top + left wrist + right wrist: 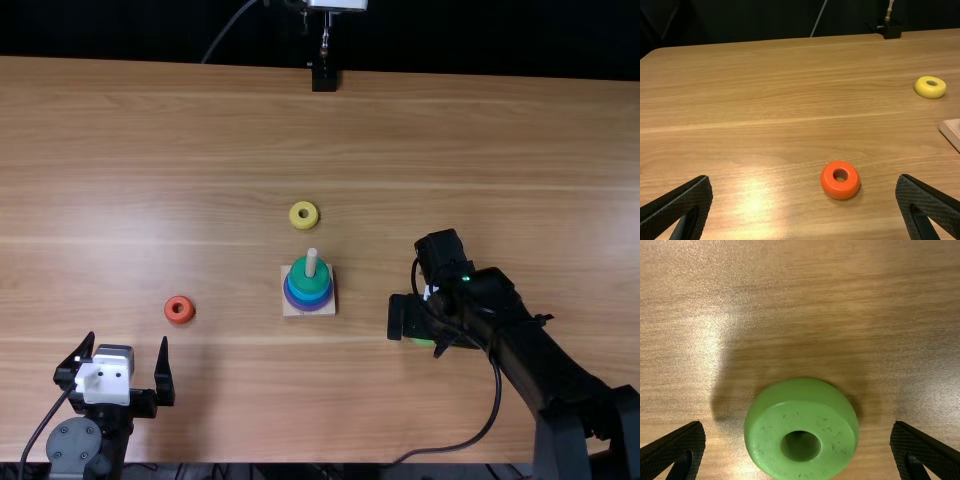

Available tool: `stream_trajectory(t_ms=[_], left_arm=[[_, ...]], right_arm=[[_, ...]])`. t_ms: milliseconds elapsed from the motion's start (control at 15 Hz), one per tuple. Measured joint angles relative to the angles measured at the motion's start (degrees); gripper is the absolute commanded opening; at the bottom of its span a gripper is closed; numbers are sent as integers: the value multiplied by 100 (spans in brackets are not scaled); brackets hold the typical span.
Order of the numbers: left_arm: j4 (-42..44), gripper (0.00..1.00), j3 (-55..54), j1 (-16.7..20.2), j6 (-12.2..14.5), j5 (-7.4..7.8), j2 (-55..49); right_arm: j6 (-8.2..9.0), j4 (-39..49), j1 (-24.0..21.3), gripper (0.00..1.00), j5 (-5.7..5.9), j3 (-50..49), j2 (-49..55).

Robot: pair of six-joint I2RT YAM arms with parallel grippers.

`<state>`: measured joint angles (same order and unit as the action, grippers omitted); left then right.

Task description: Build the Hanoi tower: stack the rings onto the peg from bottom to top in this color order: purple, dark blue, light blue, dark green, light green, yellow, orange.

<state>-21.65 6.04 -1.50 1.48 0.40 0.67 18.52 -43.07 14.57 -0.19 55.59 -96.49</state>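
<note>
Though the top view half-hides the light green ring [423,342] at the peg's [311,263] four o'clock, the right wrist view bares it. Left end effector [127,341], right end effector [418,338]: released.

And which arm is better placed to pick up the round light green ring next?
Right, I'd judge: the right claw is open at the light green ring, while the left claw is off beyond the pale wooden peg.
</note>
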Motion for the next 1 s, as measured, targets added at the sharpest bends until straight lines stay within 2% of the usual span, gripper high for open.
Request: stream_trajectory(t_ms=[133, 267, 533, 800, 1000], left_arm=[[-2, 100, 0, -2, 2, 0, 0], [-2, 100, 0, 0, 0, 0, 0], [0, 100, 0, -2, 0, 2, 0], [-2, 100, 0, 0, 2, 0, 0], [0, 100, 0, 0, 0, 0, 0]], right_arm=[[2, -61, 0, 97, 0, 0, -2], [7, -221, 0, 68, 2, 0, -9], [7, -225, 2, 42, 0, -2, -11], [2, -216, 2, 7, 0, 0, -11], [-131, -168, 2, 4, 2, 0, -11]])
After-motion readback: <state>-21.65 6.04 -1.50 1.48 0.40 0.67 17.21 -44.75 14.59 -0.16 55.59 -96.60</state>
